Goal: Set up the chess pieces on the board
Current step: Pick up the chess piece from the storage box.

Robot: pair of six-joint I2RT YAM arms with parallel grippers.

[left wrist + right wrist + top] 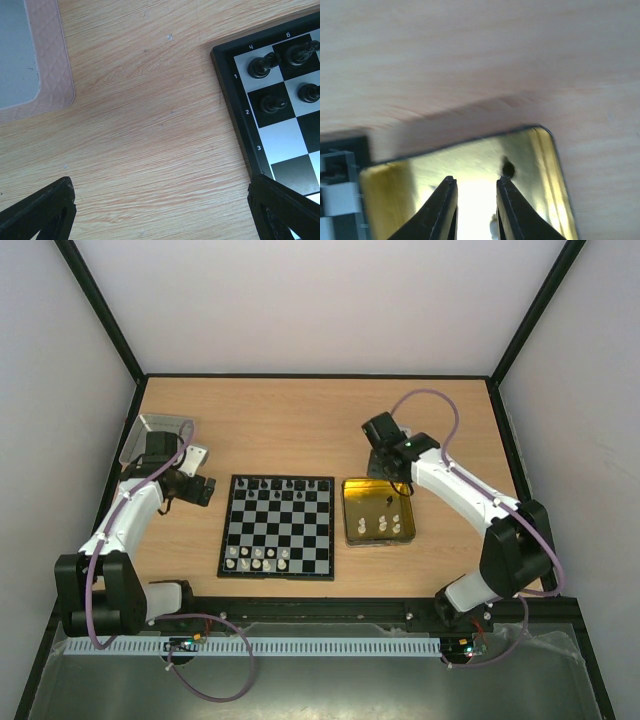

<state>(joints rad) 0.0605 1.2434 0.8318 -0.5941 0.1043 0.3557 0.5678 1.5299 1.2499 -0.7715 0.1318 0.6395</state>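
The board (278, 526) lies mid-table. Several black pieces (275, 483) stand along its far rows and several white pieces (257, 558) along its near rows. More pieces (383, 523) lie in the gold tray (352, 512) to its right. My right gripper (385, 478) hovers over the tray's far part, partly open and empty (475, 181). A black piece (508, 169) lies just beyond its right fingertip. My left gripper (197, 489) is wide open and empty (162, 210) over bare wood beside the board's far-left corner (240, 115), where black pieces (263, 64) stand.
The pale open bin (158, 433) sits at the far left, behind my left gripper, and shows in the left wrist view (47, 60). The gold tray's rim (547, 165) and a board edge (340, 172) show in the right wrist view. Dark frame walls border the table.
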